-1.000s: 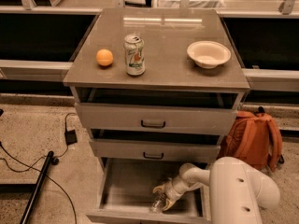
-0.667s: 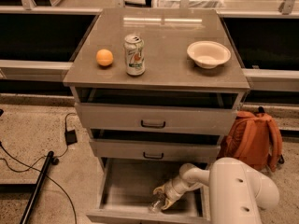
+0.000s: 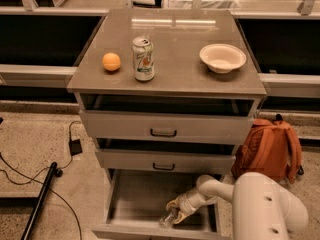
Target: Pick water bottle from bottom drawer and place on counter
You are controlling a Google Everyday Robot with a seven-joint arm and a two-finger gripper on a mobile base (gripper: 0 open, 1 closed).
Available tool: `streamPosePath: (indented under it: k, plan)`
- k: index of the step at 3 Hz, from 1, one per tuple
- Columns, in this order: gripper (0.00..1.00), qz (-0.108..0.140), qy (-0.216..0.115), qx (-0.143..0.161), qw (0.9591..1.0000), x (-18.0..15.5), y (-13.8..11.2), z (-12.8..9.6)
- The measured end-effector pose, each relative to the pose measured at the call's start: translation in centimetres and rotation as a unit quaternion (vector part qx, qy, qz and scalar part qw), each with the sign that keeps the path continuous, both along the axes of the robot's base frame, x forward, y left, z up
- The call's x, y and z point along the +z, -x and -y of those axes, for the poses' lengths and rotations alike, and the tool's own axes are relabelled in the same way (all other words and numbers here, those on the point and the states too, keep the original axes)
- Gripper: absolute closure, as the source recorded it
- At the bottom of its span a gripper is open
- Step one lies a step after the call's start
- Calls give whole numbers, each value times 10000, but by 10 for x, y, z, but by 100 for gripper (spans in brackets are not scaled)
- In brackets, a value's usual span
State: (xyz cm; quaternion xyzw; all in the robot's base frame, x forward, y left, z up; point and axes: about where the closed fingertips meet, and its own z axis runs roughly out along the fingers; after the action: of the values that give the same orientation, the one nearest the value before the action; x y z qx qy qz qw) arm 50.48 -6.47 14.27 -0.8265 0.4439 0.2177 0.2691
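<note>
The grasp is in hand: in the open bottom drawer [image 3: 132, 196], below the counter's [image 3: 175, 31] front edge, the gripper [image 3: 177, 211] seems narrowed around the lying water bottle [image 3: 167, 219], so next it needs lifting clear and up between soda can [image 3: 143, 59] and bowl [image 3: 222, 58].

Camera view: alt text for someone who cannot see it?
A robot's gripper reaches into the open bottom drawer, at the water bottle lying there. On the counter above sit an orange, a soda can and a bowl.

Lab: cabinet [image 3: 165, 129], floor cables [image 3: 75, 145], hand [image 3: 173, 215] in bottom drawer [image 3: 140, 194].
</note>
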Motion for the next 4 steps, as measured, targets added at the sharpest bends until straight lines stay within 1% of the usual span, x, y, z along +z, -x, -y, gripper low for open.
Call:
streamPosePath:
  k: [1,2,3,4]
  plan:
    - [100,388,-333,-239,9984,46,-5,9]
    - [100,667,-519,-677,9941,99,4,23]
    - [100,1051,-361,-1238,9861,158,4,42]
    - [100,1442,-41,-1756,9738,219,5,60]
